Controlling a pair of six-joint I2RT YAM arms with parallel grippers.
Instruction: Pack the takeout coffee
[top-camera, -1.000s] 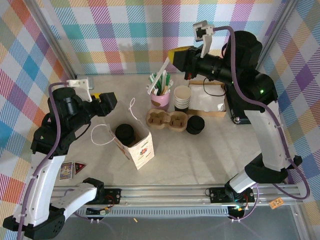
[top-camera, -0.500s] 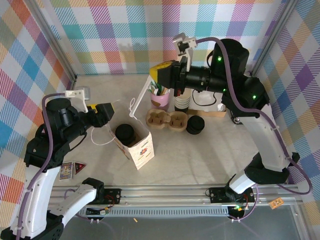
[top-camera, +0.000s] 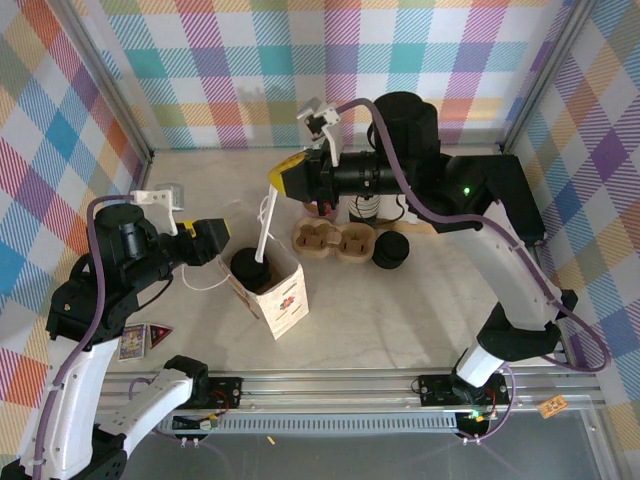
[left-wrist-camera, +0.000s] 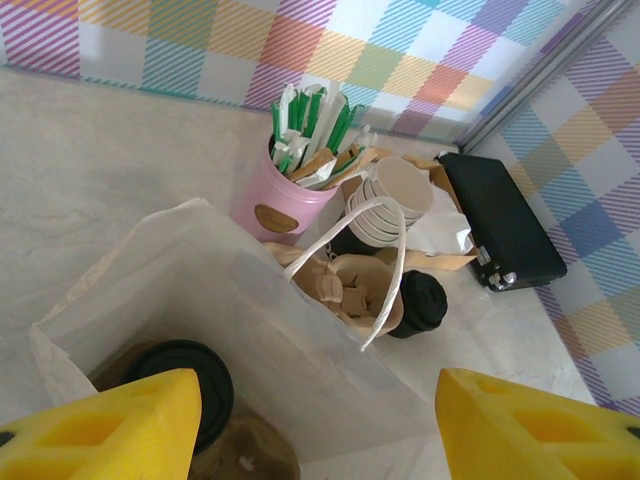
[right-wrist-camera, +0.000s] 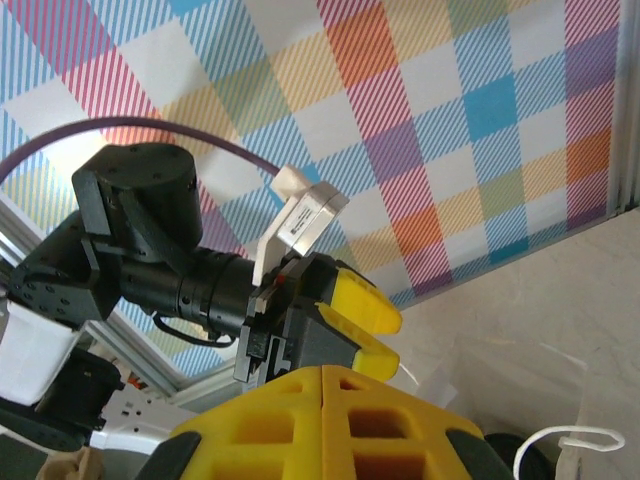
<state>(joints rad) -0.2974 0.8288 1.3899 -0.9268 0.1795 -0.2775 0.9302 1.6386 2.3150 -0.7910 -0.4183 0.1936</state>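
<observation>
Right gripper (top-camera: 280, 180) jaws pinch a white straw (top-camera: 266, 225), aiming it into the paper bag (top-camera: 288, 296) holding the takeout coffee (top-camera: 249, 266); left gripper (top-camera: 220, 240) jaws stand spread.

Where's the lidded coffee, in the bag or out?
In: the coffee, black lid up, sits inside the open paper bag.
</observation>
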